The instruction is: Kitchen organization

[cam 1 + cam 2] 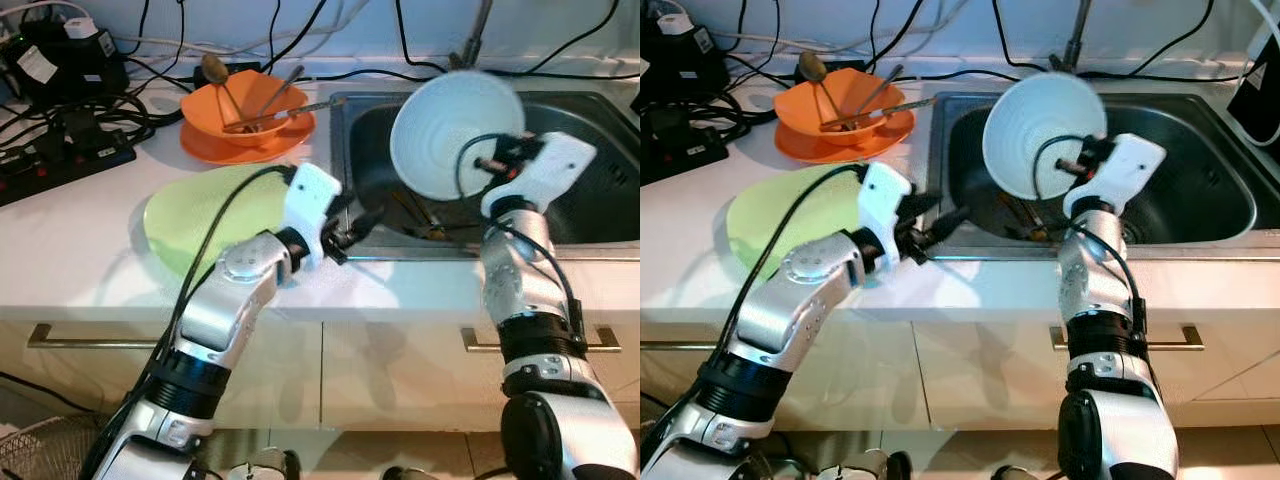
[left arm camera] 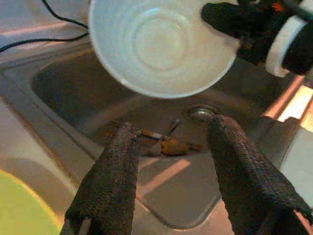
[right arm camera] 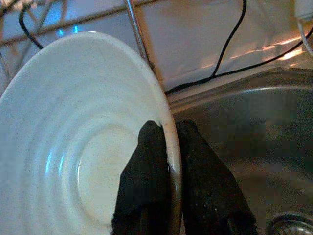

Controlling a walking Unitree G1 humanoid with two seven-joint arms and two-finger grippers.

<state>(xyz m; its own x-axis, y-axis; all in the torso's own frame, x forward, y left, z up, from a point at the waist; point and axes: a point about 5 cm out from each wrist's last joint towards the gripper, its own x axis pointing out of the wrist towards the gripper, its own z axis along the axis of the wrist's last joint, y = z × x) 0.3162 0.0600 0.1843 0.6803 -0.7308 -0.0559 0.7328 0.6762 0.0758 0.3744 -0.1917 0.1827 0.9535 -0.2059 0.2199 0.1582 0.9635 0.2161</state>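
Above the steel sink (image 1: 590, 215), a white bowl (image 1: 452, 130) is held up on its side by the right gripper (image 3: 168, 147). Its rim is pinched between the two black fingers (image 3: 146, 181), one inside the bowl and one outside. At the sink's near left edge, the left gripper (image 2: 171, 147) is held with its fingers (image 2: 112, 181) spread apart, and nothing is gripped between them. Some small bits and a drain (image 2: 201, 113) can be seen at the bottom of the sink. On the white counter (image 1: 80, 250), a light green plate (image 1: 195, 215) is laid just behind the left arm. Farther back, an orange bowl (image 1: 225, 105) is set on an orange plate (image 1: 200, 148), with utensils (image 1: 270, 105) resting in it. Black cables (image 1: 70, 130) are piled at the counter's far left.
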